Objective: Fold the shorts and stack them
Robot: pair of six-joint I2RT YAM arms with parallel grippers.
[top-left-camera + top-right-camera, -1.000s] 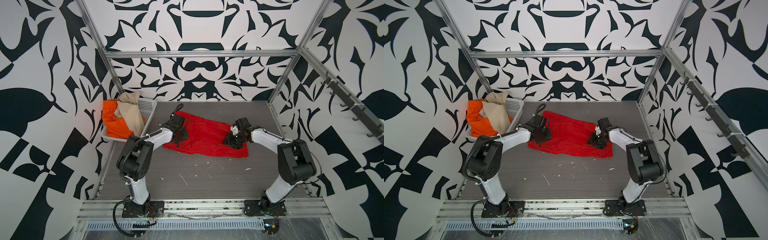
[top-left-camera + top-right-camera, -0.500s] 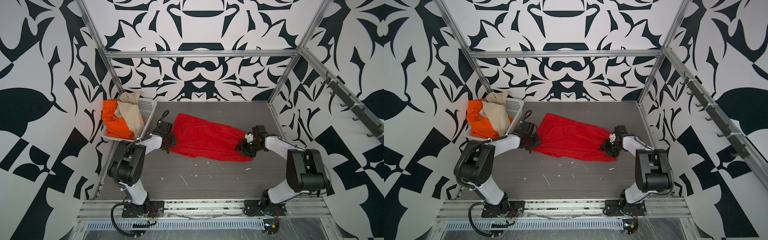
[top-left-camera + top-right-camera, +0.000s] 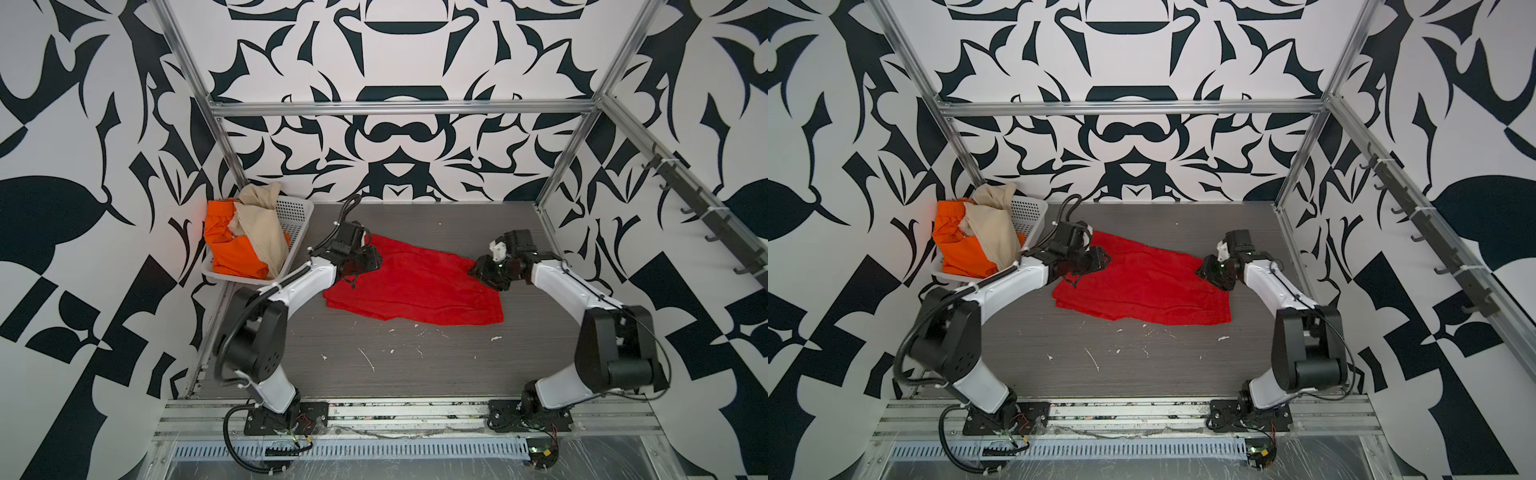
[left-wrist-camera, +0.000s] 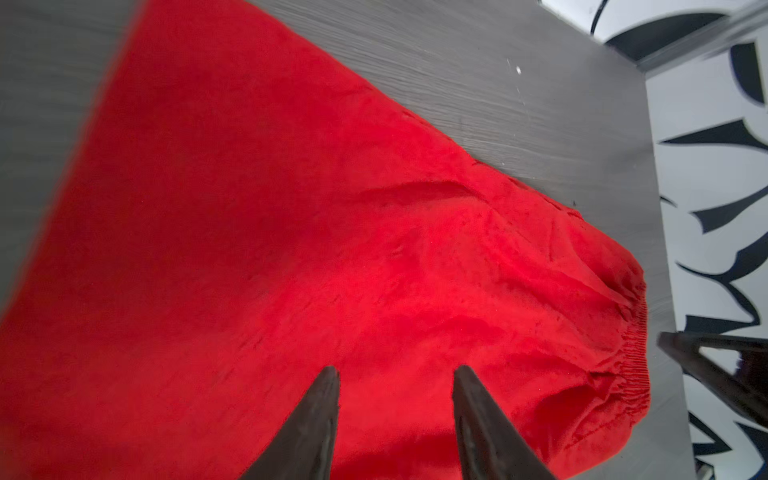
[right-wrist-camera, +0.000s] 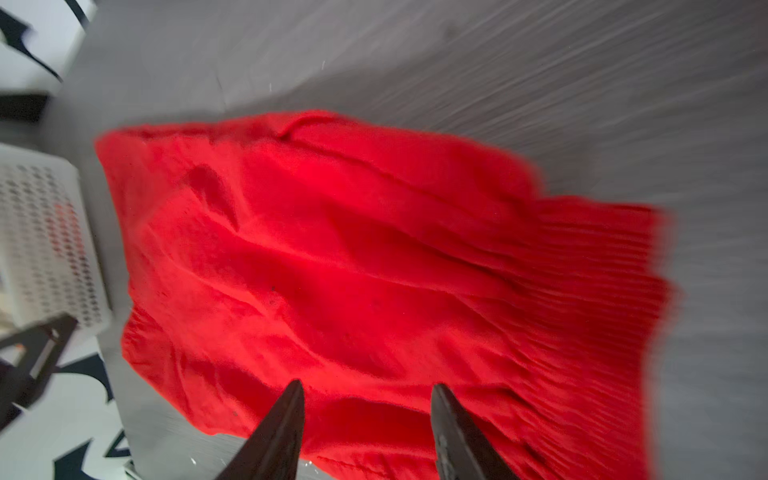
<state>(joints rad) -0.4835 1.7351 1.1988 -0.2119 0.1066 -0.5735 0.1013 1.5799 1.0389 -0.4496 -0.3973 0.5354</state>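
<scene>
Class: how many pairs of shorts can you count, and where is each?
3. The red shorts lie spread on the table; the orange shorts and beige shorts are heaped in the basket, beige on top. Others may be hidden underneath.

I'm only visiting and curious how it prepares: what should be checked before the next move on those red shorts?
1. The red shorts lie spread on the table: ok, slightly wrinkled.
2. The left gripper is open and empty: ok.
3. The right gripper is open and empty: ok.
4. Each gripper sits over one end of the red shorts: ok.
5. The beige shorts and orange shorts are in the basket: ok.
6. Fingertips touching the fabric: cannot tell.
</scene>
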